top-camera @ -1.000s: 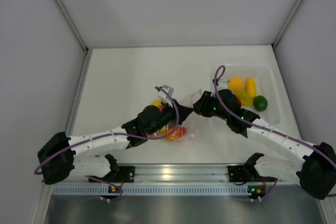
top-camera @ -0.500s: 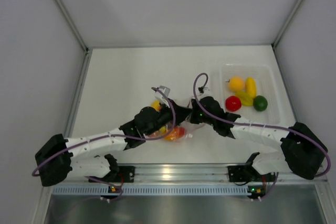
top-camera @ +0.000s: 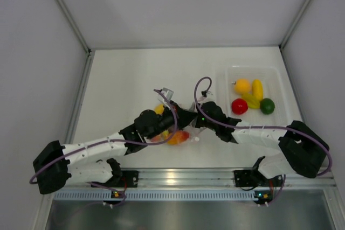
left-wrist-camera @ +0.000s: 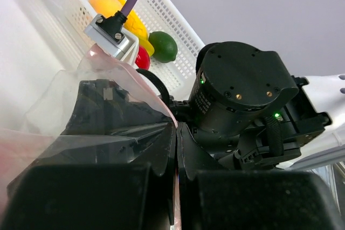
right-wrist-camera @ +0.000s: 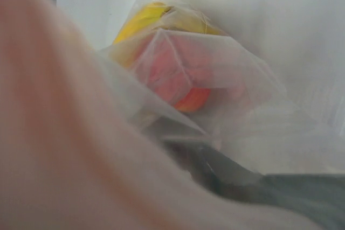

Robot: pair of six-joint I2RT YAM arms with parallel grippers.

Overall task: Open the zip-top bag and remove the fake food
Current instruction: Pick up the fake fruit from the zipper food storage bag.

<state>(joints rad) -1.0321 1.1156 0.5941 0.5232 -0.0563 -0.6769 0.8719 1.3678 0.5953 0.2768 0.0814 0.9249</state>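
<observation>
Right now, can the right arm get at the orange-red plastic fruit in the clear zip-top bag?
Probably yes: the right gripper is at the bag, which the left gripper holds, though folded film partly covers the fruit.

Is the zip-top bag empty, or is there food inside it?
Not empty: a yellow piece and an orange-red piece show through the zip-top bag.

Quick headcount: two robot arms, a left arm [top-camera: 97, 146] and a right arm [top-camera: 259, 133]. One zip-top bag [right-wrist-camera: 232, 79], one white basket [top-camera: 269, 120]. The basket's got five pieces: one orange [top-camera: 242, 85], two yellow bananas [top-camera: 258, 89] [top-camera: 251, 101], one red fruit [top-camera: 239, 106], one green lime [top-camera: 267, 106]. In the bag I can make out two, a yellow piece [top-camera: 159, 109] and an orange-red piece [top-camera: 178, 137]. Could be more, it's too crumpled to tell.
</observation>
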